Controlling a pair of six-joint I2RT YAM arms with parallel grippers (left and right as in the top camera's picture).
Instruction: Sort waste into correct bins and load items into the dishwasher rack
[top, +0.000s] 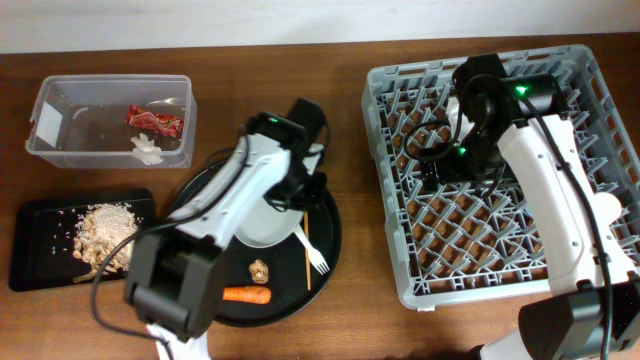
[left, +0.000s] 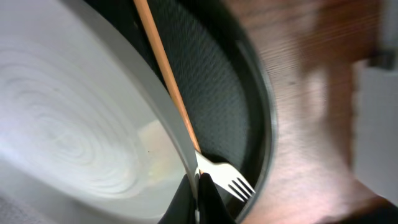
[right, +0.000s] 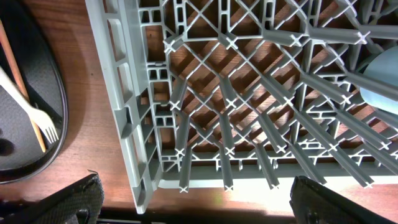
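The grey dishwasher rack (top: 420, 250) fills the right of the table; the right gripper (right: 193, 202) hangs over its left part, jaws spread wide and empty, presumably ready to receive dishes. On the round black tray (top: 330, 240) at centre, the left gripper (left: 199, 198) seems to pinch the rim of the white plate (left: 68, 124), though the contact is partly hidden, likely to carry it rackward. The clear tub (top: 100, 90), far left, holds the red wrapper (top: 153, 120) and tissue (top: 147, 150); its white label (top: 46, 120) shows no legible writing. The food scraps (top: 105, 230) sit in the shallow black tray (top: 40, 225). The carrot (top: 246, 295), stick (top: 306, 262) and fork (top: 314, 255) lie unsorted on the round tray.
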